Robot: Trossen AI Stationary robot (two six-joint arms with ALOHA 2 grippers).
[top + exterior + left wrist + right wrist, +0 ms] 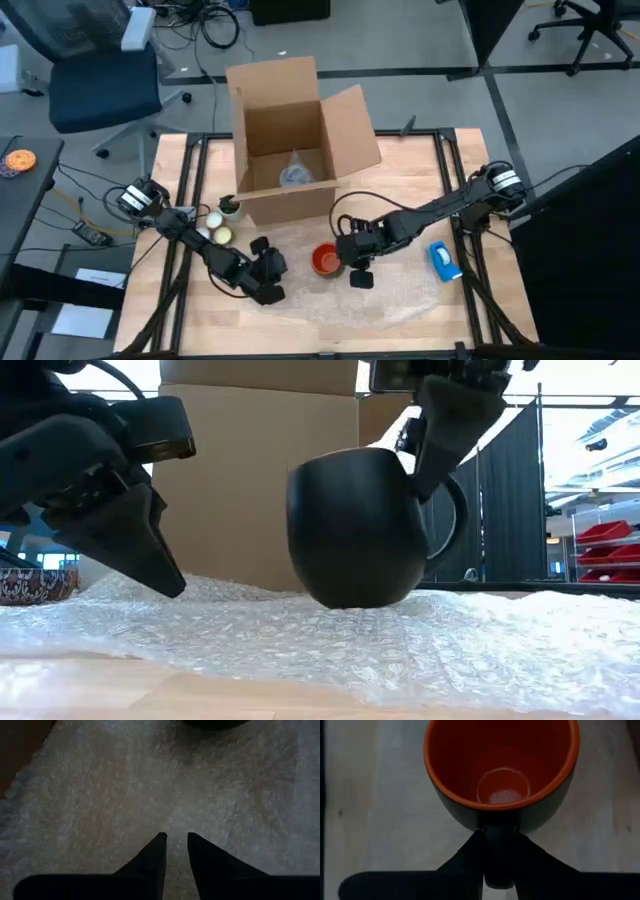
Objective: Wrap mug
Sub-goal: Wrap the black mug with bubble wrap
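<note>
The mug [325,260], orange inside and dark outside, is over a sheet of bubble wrap [400,300] near the table's front middle. In the low view the mug [350,525] tilts a little, its bottom at the level of the wrap [400,640]. My right gripper [500,837] is shut on the mug's handle. My left gripper [177,837] hovers over the wrap [100,795] just left of the mug. Its fingers are open by a narrow gap, with nothing between them. My right gripper pinches the mug's dark side handle [500,832] between its two fingers. The fingers [445,440] come slanting down from above on the mug's right side. The mug keeps its mouth up and leans slightly. I cannot tell whether its bottom touches the wrap.
An open cardboard box [295,140] stands at the far middle with something pale inside. A blue tape dispenser [445,260] lies right of the mug. Small round things and a little pot [220,220] sit at the left beside my left arm.
</note>
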